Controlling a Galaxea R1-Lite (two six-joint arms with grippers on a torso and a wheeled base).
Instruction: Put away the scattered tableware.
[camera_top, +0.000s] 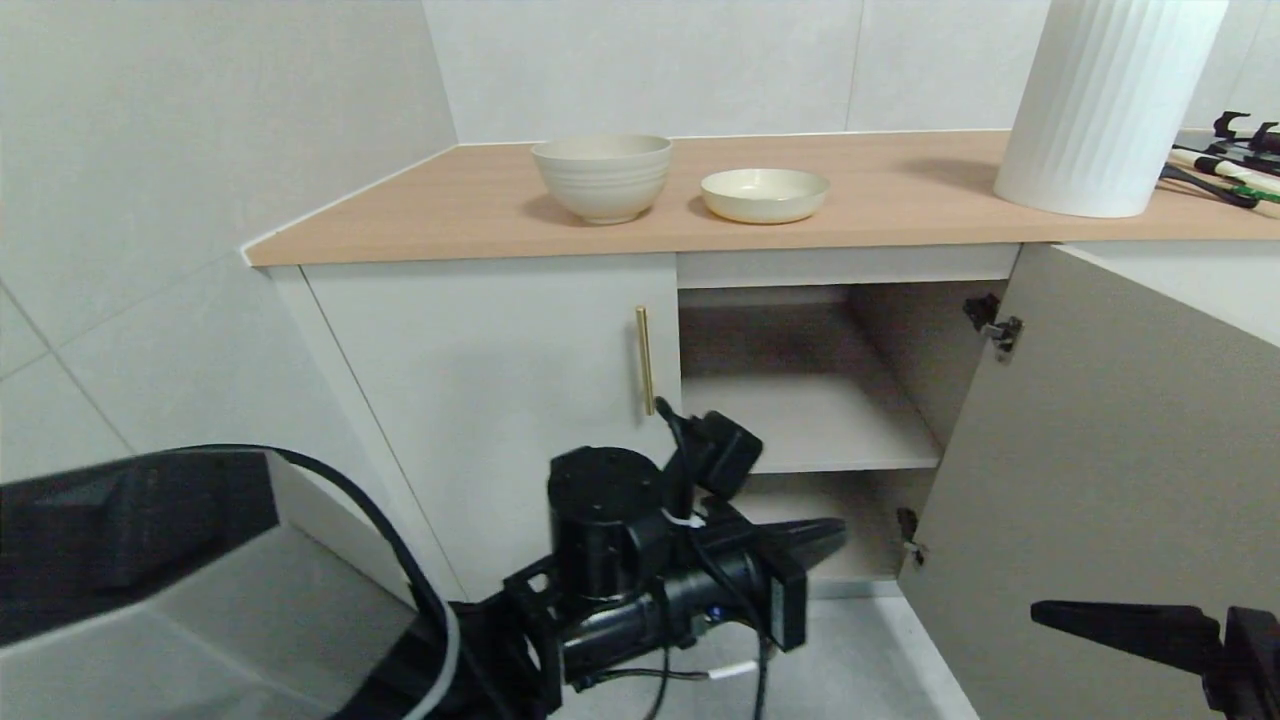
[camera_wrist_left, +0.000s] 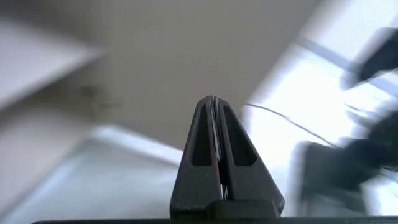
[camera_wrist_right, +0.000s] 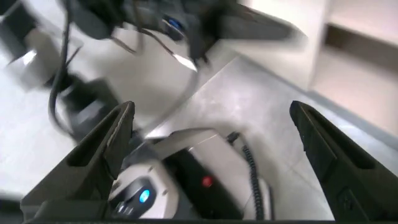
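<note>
Two pieces sitting on countertop (camera_top: 450, 215), 12 o'clock: bowl (camera_top: 602, 177), plate (camera_top: 764, 194) at its 3 o'clock. Left gripper (camera_top: 820, 538), 6 o'clock, jaws pressed together, holding nothing. Right gripper (camera_wrist_right: 212, 112), 4 o'clock, jaws gaping wide, empty.

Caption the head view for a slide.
Deep bowl and shallow dish sit on the counter above the open cabinet.

Head view bright, even, soft indoor light. Faint shadows fall left of bowl (camera_top: 602, 177), dish (camera_top: 764, 194) and white vase (camera_top: 1105, 100) on the surface (camera_top: 450, 212). Dimmer in the cupboard interior (camera_top: 800, 340). Straight lines bow near head view edges. Both wrist views motion-smeared; left end effector (camera_wrist_left: 213, 102) crisp against blurred background, pale glare patch beside it.
</note>
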